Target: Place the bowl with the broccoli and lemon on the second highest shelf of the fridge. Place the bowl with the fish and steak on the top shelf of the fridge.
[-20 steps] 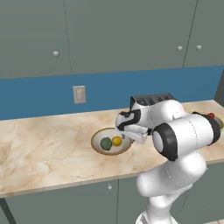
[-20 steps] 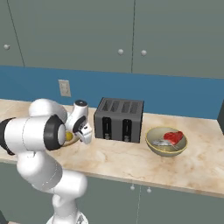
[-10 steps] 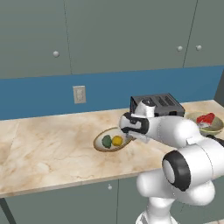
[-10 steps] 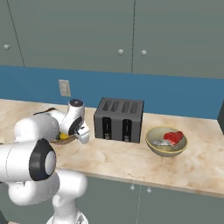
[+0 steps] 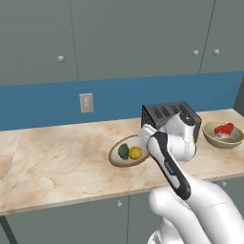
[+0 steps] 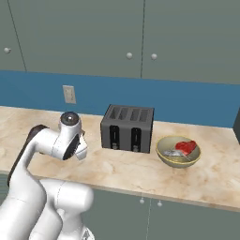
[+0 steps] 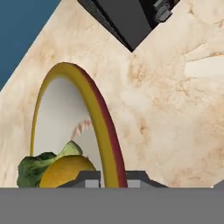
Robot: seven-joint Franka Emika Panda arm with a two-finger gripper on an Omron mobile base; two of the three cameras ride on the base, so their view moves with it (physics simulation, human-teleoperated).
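Note:
A yellow-rimmed bowl (image 5: 119, 155) is held tilted just above the marble counter with the dark green broccoli (image 5: 123, 151) and the yellow lemon (image 5: 135, 152) inside. My gripper (image 5: 142, 142) is at its right rim. In the hand view the rim (image 7: 109, 144) runs between the two fingertips (image 7: 89, 179), which press on it from both sides, with the lemon (image 7: 65, 171) and broccoli (image 7: 33, 171) just to the left. A second bowl (image 6: 164, 152) holds the red steak (image 6: 186, 146) and silvery fish (image 6: 173, 153), right of the toaster. The fridge shelves are out of view.
A black four-slot toaster (image 6: 128, 128) stands between the two bowls, close behind my hand (image 6: 77, 145). A wall outlet (image 5: 86, 102) sits on the blue backsplash under grey cabinets. My own forearm (image 5: 167, 162) crosses the counter's front edge.
The arm's elbow has swung down and toward the cameras, so the forearm now stretches toward the bowl. The hand has stayed at the bowl's right rim; the bowl has been tilted and lifted off the counter.

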